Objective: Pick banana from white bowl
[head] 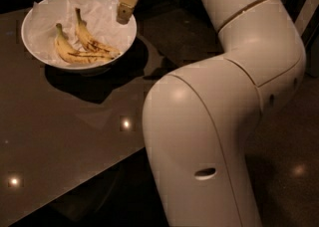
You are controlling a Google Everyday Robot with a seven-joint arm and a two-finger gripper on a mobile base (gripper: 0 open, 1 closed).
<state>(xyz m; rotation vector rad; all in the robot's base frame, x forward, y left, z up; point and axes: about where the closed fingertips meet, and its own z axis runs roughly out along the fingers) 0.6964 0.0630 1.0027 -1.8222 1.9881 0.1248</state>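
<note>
Jaws hover at white bowl (75,65) rim, near banana (88,39).

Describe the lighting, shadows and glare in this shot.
Camera view: the room is dim, but the white bowl and the arm are brightly lit. The bowl casts a dark shadow on the table, toward the camera and to the right. Small lamp glints dot the glossy tabletop. The gripper hangs over the bowl's far right rim, and the banana is evenly lit.

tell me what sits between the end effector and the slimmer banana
Only crumpled white paper lining the white bowl, in the camera view; the end effector hangs above its rim.
</note>
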